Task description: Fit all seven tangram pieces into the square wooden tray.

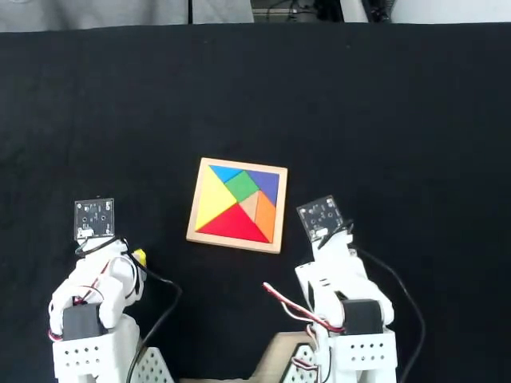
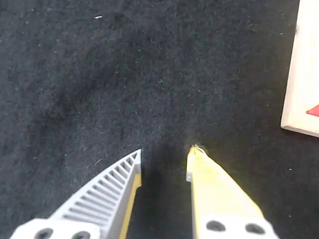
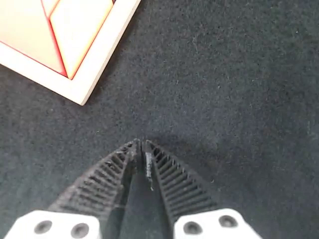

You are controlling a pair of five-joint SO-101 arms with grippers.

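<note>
Tray: the square wooden tray (image 1: 233,241) lies flat near the middle of the black cloth-covered table (image 1: 399,120), turned a little askew, ahead of and between the two arms.
Pieces in the tray: all seven sit inside the rim, flush and edge to edge, filling the square.
Big pieces: a yellow triangle (image 1: 212,199) fills the left part and a red triangle (image 1: 234,224) lies along the near edge.
Smaller pieces: a blue triangle (image 1: 226,172) sits at the far edge, a green square (image 1: 241,186) is near the centre, a purple triangle (image 1: 267,185) fills the far right corner, an orange parallelogram (image 1: 266,215) runs down the right side, and a pale tan triangle (image 1: 250,207) is tucked between the green, red and orange ones.
Left arm (image 1: 96,275): it is folded back near its base, to the left of the tray and apart from it.
Left gripper (image 2: 166,151): it is low over bare cloth, its grey and yellow fingers parted by a narrow gap with nothing between them. A corner of the tray lies off to one side.
Right arm (image 1: 343,291): it is drawn back by its base, just off the tray's near right corner.
Right gripper (image 3: 141,144): its black ribbed fingers are pressed tip to tip, gripping nothing, over the cloth near that corner and not touching the wood.
</note>
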